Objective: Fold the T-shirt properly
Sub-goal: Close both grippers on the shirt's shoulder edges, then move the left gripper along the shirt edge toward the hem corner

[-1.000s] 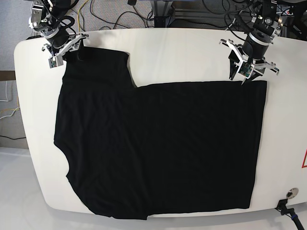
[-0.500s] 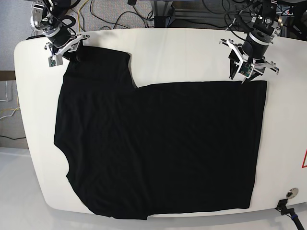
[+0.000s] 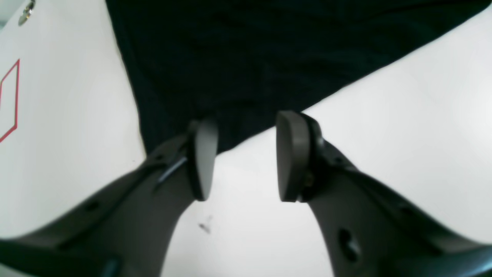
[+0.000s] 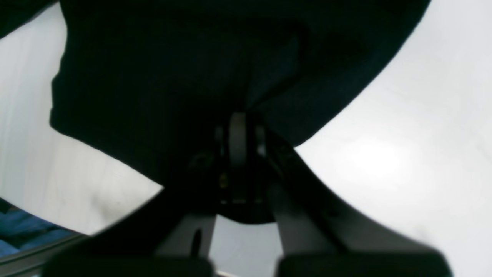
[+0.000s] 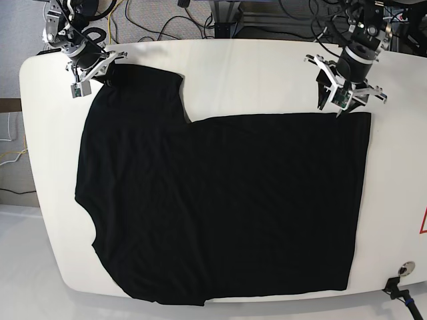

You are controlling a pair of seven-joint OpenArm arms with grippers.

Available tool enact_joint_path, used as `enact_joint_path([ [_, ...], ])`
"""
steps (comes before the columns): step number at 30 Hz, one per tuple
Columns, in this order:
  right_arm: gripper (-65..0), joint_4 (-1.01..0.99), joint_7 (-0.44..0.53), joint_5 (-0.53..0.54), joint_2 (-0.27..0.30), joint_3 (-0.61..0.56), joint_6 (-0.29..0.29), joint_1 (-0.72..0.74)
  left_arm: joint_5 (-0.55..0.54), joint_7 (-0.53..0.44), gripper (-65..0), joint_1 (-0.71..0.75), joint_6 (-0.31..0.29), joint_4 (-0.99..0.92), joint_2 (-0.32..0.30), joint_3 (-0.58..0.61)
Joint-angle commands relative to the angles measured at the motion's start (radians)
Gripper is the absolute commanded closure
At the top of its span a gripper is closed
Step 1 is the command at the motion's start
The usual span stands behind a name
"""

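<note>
Cloth covers most of the white bench [image 5: 267, 73]: the T-shirt [image 5: 220, 207] lies spread out flat, plain black side up, with no print showing. One sleeve juts out at the shirt's far corner toward the cables behind the bench, and a step in the outline beside that sleeve leads into the long straight edge of the body. The near side edge runs close to the bench's front rim.

The right tool [image 5: 92, 67] sits at the tip of that sleeve. Seen from its own wrist camera, the right tool [image 4: 238, 146] has its pads pressed together with black fabric bunched up between and around them, so it is clamped on the sleeve's edge. The cloth there [image 4: 192, 77] rises a little off the surface into the pinch.

The left tool [image 5: 341, 99] stands at the shirt's other far corner, just off the straight edge. Its wrist camera shows the left tool [image 3: 246, 154] with its pads apart, one finger [image 3: 201, 157] over the very corner of the cloth and the other over bare bench; nothing sits between them, and whether the tips touch the fabric I cannot tell. A red outline marking [image 3: 9, 100] is painted on the bench beyond the shirt's hem, and a small round metal fitting [image 5: 405, 270] sits near the bench's front rim on that same side.
</note>
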Motion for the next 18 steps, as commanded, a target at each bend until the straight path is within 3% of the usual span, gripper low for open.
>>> enact_joint_path([
  [1, 0.0, -0.002, -0.052, -0.042, 0.003, -0.004, -0.009, -0.018, -0.009, -0.017, -27.2, -0.057, 0.012, -0.038, -0.025, 0.001],
  [10, 0.0, 0.01, -0.035, -0.043, 0.004, -0.004, -0.01, -0.015, -0.027, -0.004, -30.0, -0.261, 0.012, -0.231, -0.124, 0.022],
  [18, 0.0, 0.015, 0.011, -0.008, 0.003, 0.004, 0.0, -0.02, -0.075, -0.017, -28.2, -0.272, -0.044, -0.249, -0.216, 0.034],
])
